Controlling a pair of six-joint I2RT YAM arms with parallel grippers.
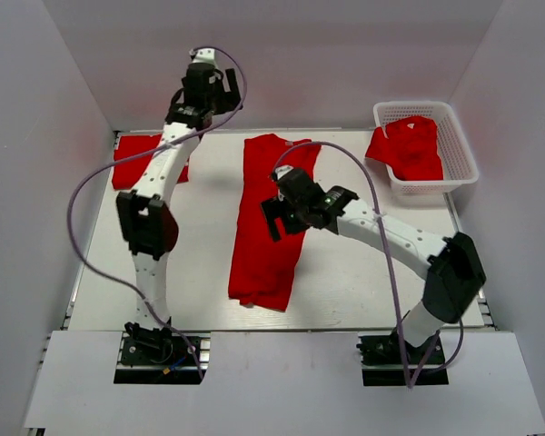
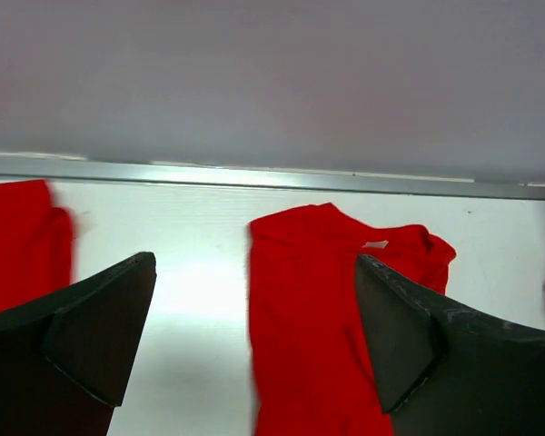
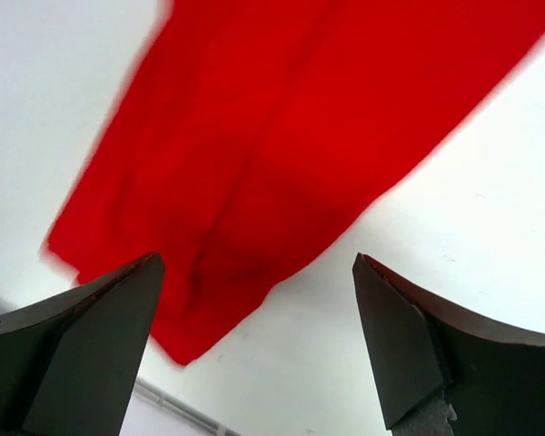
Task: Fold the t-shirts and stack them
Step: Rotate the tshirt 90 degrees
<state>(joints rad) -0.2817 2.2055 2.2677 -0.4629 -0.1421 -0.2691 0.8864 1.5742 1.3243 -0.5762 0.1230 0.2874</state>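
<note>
The long-folded shirt [image 1: 254, 241] lies at the centre of the tabletop [image 1: 200, 272], with its long axis running from far edge to near edge. The right fingers [image 3: 82, 345] hover at its right margin, mid-length, spread wide and empty; this arm is nearer, its elbow bent inward. The left fingers [image 2: 73, 354] are also wide and empty, raised at the far edge. A folded shirt [image 1: 132, 163] occupies the far-left corner.

Bright even overhead light, soft shadows; wrist views blurry, esp. red cloth edges; overhead sharp.

No legible text or markings
</note>
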